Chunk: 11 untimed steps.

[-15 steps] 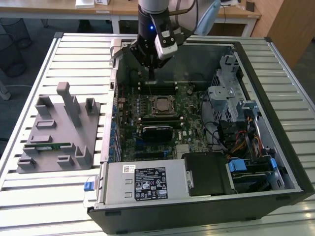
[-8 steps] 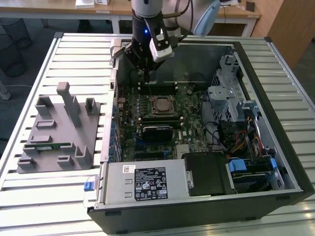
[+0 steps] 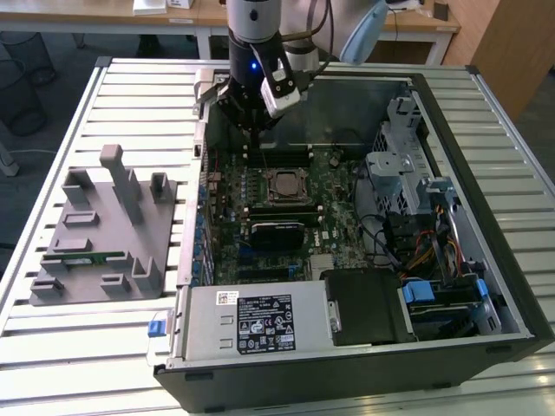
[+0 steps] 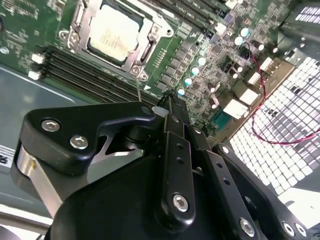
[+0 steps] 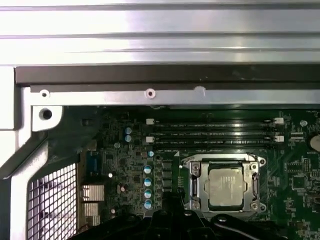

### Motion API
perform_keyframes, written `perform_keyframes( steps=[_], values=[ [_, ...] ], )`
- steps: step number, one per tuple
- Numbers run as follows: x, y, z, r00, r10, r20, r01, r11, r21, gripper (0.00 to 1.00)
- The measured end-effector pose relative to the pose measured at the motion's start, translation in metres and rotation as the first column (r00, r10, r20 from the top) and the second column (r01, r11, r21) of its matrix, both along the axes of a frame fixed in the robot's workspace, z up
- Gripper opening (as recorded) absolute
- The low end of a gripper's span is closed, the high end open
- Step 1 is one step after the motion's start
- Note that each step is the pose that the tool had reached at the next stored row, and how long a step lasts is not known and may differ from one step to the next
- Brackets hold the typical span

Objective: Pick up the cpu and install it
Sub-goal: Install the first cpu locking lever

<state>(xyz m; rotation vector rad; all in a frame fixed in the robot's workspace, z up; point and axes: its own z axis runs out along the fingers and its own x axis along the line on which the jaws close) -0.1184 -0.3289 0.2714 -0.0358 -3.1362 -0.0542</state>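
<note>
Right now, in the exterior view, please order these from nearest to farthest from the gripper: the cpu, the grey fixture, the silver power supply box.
1. The cpu, seated in its socket on the board, just in front of the gripper.
2. The grey fixture, on the table at the exterior view's left.
3. The silver power supply box, at the case's near edge.

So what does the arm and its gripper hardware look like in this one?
The arm is a pale silvery-white cylinder ending in a black wrist section with a small blue light. A white box-shaped module sits on its side. The gripper is matte black, built from angular linkage plates fastened with silver screws.
</note>
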Motion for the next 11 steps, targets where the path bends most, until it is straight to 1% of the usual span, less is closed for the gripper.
perform_keyframes(
  steps=[5, 11],
  values=[
    [-0.005, 0.0076, -0.0055, 0.9999, 0.009, 0.0086, -0.009, 1.0, 0.0011, 0.11],
    [-0.005, 0.0181, -0.0088, 0.9996, 0.027, 0.0093, -0.027, 0.9996, 0.0011, 0.11]
  ],
)
